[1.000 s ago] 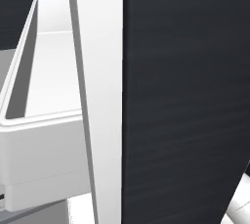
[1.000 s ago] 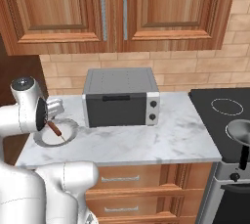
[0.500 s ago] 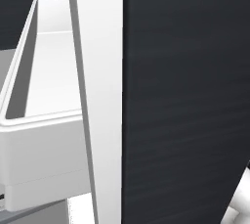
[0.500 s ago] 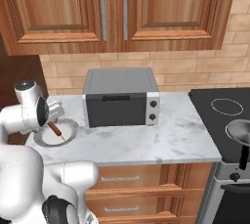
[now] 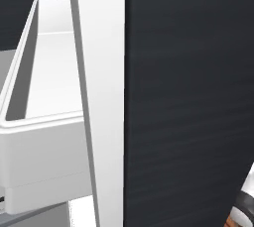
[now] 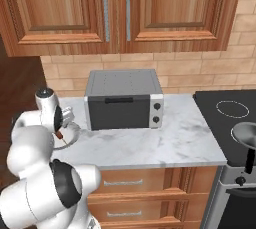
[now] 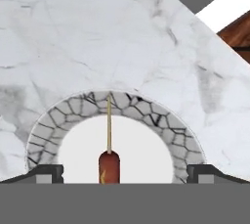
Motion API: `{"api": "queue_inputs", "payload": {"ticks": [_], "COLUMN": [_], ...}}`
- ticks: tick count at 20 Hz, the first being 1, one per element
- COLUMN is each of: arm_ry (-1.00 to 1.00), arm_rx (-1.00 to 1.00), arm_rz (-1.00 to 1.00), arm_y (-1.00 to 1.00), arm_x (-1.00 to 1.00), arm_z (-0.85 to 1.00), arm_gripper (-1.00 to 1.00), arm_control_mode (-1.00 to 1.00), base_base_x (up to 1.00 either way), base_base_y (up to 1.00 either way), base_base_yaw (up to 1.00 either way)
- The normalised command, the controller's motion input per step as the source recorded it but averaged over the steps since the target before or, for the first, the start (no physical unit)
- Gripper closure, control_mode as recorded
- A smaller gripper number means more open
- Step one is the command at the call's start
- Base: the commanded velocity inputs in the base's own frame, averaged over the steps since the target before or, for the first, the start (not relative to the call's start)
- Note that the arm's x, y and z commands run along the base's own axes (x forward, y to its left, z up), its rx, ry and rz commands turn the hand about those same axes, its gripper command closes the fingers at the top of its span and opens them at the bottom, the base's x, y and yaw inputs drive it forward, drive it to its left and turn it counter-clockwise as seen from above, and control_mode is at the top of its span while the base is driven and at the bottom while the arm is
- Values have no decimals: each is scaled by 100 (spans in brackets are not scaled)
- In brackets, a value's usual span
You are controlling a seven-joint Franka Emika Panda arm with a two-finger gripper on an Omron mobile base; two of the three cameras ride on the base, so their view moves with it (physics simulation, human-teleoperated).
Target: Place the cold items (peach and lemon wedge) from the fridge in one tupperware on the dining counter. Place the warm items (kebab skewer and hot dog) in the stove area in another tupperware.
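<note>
Showing no readable text, label, brand, number or sign anywhere.
</note>
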Motion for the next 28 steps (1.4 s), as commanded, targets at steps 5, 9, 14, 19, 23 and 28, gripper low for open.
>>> {"api": "queue_inputs", "payload": {"ticks": [5, 9, 14, 19, 23, 28], "arm_ry": [16, 10, 3, 2, 0, 0], "arm_rx": [-8, -10, -3, -4, -3, 0], "arm_rz": [5, 4, 6, 9, 4, 2], "arm_y": [40, 38, 2, -3, 0, -7], "arm_x": [70, 58, 60, 4, 0, -13], "arm_z": [-44, -36, -37, -75, -66, -62], "arm_gripper": [-100, -100, -100, -100, -100, 100], "arm_control_mode": [-100, -100, -100, -100, -100, -100], "base_base_x": [0, 0, 0, 0, 0, 0], "base_base_y": [0, 0, 0, 0, 0, 0], "base_base_yaw": [0, 0, 0, 0, 0, 0]}}
